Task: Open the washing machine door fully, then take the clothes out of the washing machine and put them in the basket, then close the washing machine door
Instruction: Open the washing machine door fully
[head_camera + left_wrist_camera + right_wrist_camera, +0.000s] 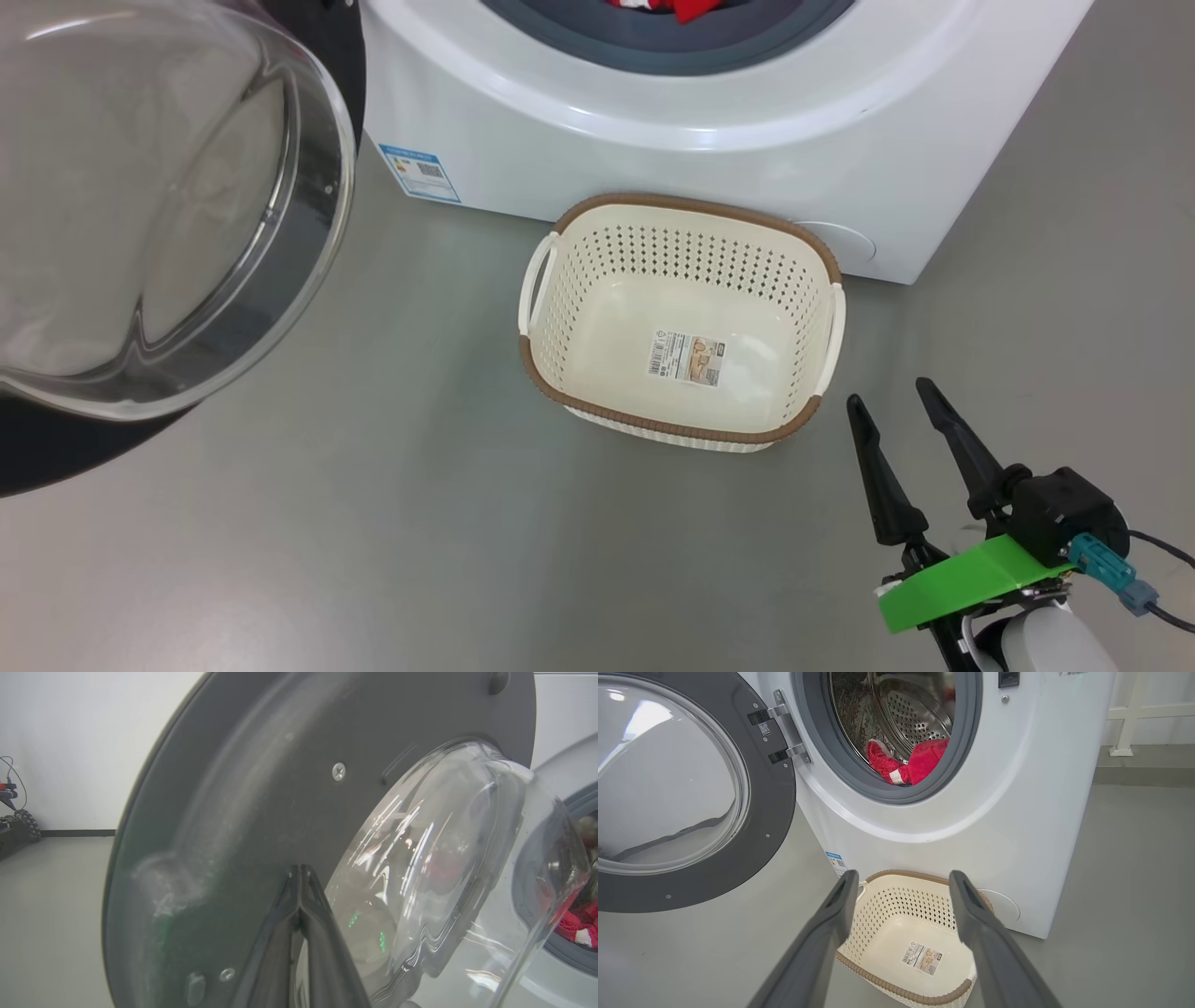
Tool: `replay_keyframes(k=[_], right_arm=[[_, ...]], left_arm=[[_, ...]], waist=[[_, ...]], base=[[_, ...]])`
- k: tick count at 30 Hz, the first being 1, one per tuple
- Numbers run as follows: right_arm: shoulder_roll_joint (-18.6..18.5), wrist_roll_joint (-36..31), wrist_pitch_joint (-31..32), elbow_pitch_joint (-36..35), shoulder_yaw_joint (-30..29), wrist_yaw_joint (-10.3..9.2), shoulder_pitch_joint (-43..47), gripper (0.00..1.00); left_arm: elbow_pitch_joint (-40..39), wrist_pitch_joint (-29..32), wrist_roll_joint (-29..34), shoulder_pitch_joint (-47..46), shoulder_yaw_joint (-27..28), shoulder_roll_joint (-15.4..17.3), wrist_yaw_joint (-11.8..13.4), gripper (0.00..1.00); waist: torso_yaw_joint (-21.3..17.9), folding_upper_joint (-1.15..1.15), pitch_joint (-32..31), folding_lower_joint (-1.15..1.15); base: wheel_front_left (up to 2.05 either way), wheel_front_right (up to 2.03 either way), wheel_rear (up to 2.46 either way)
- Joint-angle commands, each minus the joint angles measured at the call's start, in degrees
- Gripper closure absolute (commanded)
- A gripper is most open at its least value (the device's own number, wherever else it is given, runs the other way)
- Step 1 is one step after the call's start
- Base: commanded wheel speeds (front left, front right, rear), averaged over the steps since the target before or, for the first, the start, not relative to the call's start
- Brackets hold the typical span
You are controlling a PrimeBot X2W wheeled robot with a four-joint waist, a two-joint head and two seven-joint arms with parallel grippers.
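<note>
Since the washing machine door [773, 812] hangs swung out on its hinges at the left of the right wrist view, the mouth of the washing machine [1017, 812] is unobstructed.

Claw state: the left claw [300, 870] has its fingers pressed together on nothing, with the tips up against the door's dark inner face, just left of the glass bowl [444, 858]. Contact or a hair's gap: cannot tell. The right claw [889, 392] sits at lower right of the head view, fingers spread wide and empty, just right of the basket [691, 257].

Location of the load: the clothes [920, 763] lie as a red bundle with a white patch at the lower front of the drum [920, 718], just behind the grey gasket [966, 742]. The basket stands on the floor [373, 513] right in front of the machine's base, empty apart from a paper label [688, 358] on its bottom.

Handling judgement:
- Door: rigid and hinge-bound, so it moves only along its arc. The glass looks slick and curved; push on the flat dark rim instead.
- Clothes: soft, limp, light. They will likely drape and trail, and one piece may drag another. Pinch a thick bunched fold near the gasket, not a thin edge, and lift clear of the lip before crossing over.
- Basket: light plastic, probably slides if knocked; release from above.
</note>
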Motion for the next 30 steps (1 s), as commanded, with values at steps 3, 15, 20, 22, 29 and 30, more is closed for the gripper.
replay_keyframes(k=[3, 15, 20, 22, 29, 30], right_arm=[[0.1, -0.3, -0.4, -1.2, 1.6, 0.43, -1.5, 0.0], [0.1, 0.9, -0.4, -1.3, 1.6, 0.43, 0.1, 0.0], [0.1, 1.6, -0.4, -1.4, 1.6, 0.43, 1.1, 0.0], [0.1, 1.8, -0.4, -1.4, 1.5, 0.43, 1.5, 0.0], [0.1, 2.7, -0.4, -1.7, 1.2, 0.43, 3.1, 0.0], [0.1, 2.8, -0.4, -1.8, 1.2, 0.43, 3.2, 0.0]], left_arm=[[-1.1, -0.3, 0.3, 0.0, 1.6, 3.4, 0.1, 1.0], [-4.5, -0.3, -0.7, 6.5, -1.4, 1.1, 0.1, 1.0], [-7.0, -0.3, -1.5, 10.1, -2.8, -0.9, 0.1, 1.0], [-8.0, -0.3, -1.4, 11.7, -3.7, -1.5, 0.1, 1.0], [-11.8, -0.3, -2.5, 17.1, -7.6, -2.7, 0.1, 0.67], [-12.3, -0.3, -2.5, 17.7, -8.1, -2.8, 0.1, 0.63]], waist=[[-0.2, 0.0, -0.7, 0.0], [-0.6, 0.0, -4.5, 0.0], [-1.2, 0.0, -6.3, 0.0], [-1.5, 0.0, -6.9, 0.0], [-3.0, 0.0, -9.2, 0.0], [-3.2, 0.0, -9.3, 0.0]], base=[[0.0, 0.0, 0.0], [0.0, 0.0, 0.0], [0.0, 0.0, 0.0], [0.0, 0.0, 0.0], [0.0, 0.0, 0.0], [0.0, 0.0, 0.0]])
